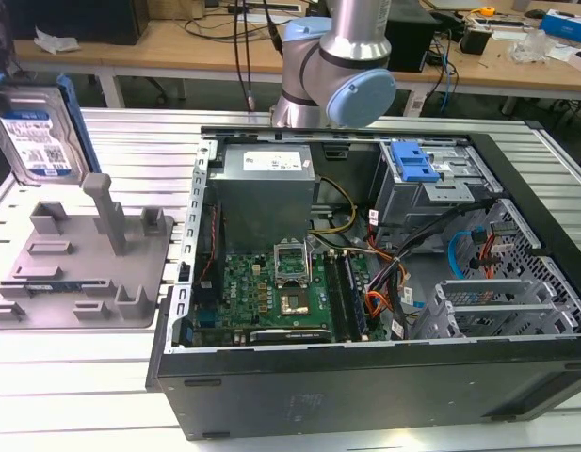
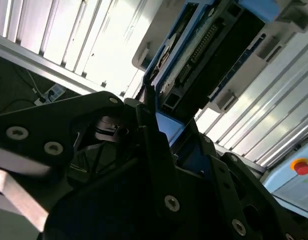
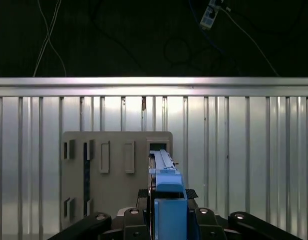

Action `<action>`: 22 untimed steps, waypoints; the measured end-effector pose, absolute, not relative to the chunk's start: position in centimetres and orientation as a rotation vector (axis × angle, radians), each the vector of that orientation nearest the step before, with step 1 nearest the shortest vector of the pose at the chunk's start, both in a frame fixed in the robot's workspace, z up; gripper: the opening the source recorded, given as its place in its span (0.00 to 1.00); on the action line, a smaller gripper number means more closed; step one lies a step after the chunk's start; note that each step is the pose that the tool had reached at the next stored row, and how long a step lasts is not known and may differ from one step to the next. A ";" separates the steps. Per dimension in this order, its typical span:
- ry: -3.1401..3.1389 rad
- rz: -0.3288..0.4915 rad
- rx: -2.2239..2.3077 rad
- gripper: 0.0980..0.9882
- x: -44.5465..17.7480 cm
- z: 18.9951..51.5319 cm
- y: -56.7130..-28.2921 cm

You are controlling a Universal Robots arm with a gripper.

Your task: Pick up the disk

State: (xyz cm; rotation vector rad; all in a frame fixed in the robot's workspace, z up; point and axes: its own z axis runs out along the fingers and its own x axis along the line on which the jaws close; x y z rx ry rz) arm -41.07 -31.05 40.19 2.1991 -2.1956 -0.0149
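- Silver with blue rails, the disk (image 1: 38, 139) stood upright in the air above the grey tray (image 1: 45, 282), at the exterior view's left.
- The gripper (image 3: 167, 212) was clamped on the disk's blue rail, above the tray.
- An open computer case (image 1: 365, 377) sat beside the tray.

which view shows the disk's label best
The exterior view: the disk stands upright, its white-and-blue label facing the camera. The first wrist view shows it edge-on; the second wrist view shows its connector end.

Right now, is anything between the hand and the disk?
Nothing visible. The hand is shut on the disk, which sits edge-on in its grip in the first wrist view. In the exterior view the disk hangs above the grey fixture tray.
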 end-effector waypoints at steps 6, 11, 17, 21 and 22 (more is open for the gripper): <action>-2.195 -0.015 2.199 0.30 -41.1 45.5 -31.1; -2.195 -0.015 2.199 0.30 -41.1 48.7 -31.2; -2.195 -0.015 2.199 0.30 -41.1 50.0 -31.2; -2.196 -0.017 2.200 0.30 -41.1 50.0 -31.2; -2.196 -0.017 2.200 0.30 -41.1 50.0 -31.2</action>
